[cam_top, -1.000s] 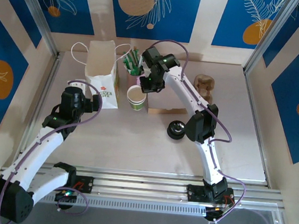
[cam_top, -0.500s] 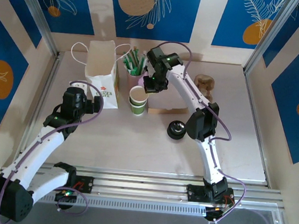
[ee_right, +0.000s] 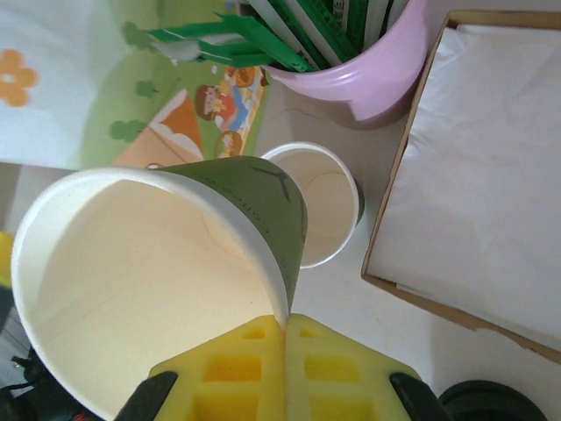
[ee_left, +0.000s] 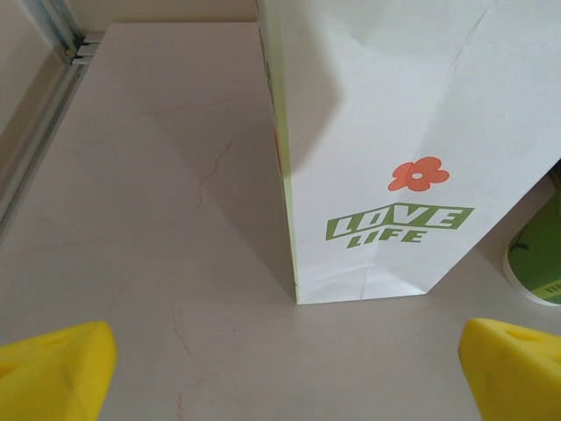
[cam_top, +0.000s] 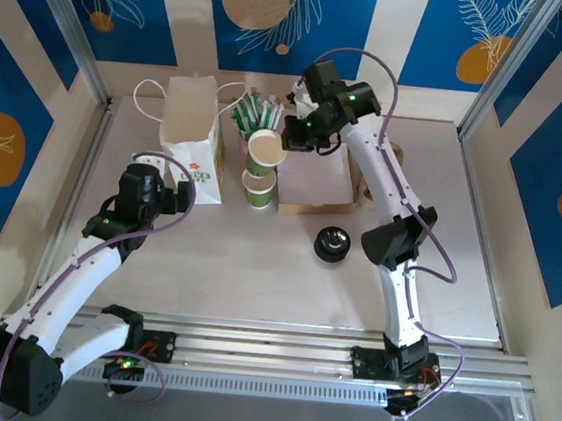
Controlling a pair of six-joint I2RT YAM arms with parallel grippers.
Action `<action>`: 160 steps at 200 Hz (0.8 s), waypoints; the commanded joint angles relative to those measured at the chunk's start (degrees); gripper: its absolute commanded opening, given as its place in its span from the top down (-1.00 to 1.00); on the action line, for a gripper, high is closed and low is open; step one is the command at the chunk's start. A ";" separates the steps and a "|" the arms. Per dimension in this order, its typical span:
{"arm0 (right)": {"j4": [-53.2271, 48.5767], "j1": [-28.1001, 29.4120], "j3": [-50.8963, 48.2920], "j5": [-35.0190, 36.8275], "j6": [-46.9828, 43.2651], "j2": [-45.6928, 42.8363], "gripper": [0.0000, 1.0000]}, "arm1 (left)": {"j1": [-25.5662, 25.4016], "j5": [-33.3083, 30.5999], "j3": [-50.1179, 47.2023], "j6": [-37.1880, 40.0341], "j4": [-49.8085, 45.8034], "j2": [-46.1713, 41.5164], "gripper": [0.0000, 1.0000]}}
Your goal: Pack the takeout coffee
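Green-and-white paper cup (cam_top: 264, 148) hangs tilted in the air, lidless and empty. Its rim is pinched between the yellow pads (ee_right: 254, 360) of the right jaws, which are closed tight on the cup's wall. Just below it a second cup (cam_top: 255, 190), apparently of the same kind, stands upright on the surface (cam_top: 254, 278). That cup sits between the white paper bag (cam_top: 194, 131) and a cardboard box (cam_top: 306, 210) lined with white paper. A pink cup (ee_right: 368, 70) of green-and-white sticks stands behind, near the bag's far corner. The black lid (cam_top: 332, 243) lies on the surface on the near side of the box, well apart from the held cup. The left jaws stand wide open with nothing in them, high over the surface and facing the bag's printed side. Their yellow fingertips (ee_left: 53, 368) are clear of the bag.
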 commanded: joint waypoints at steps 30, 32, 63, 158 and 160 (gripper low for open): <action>-2.85 3.67 -13.09 3.01 -0.40 -14.68 1.00 | -0.65 -1.62 0.57 0.46 -0.05 -1.14 -1.00; -2.41 3.96 -14.47 3.39 -0.37 -15.64 1.00 | -0.64 -1.53 0.53 0.43 -0.03 -1.20 -1.00; 6.45 7.35 -37.30 4.99 0.87 -27.35 1.00 | -0.66 -1.84 -0.33 -0.89 0.91 -3.37 -1.00; 22.30 12.06 -67.86 5.33 5.44 -32.21 1.00 | -1.44 -1.62 -1.63 -0.55 2.12 -5.35 -1.00; 22.40 12.12 -68.09 5.38 5.46 -32.08 1.00 | -1.43 -1.66 -1.63 -0.49 2.12 -5.35 -1.00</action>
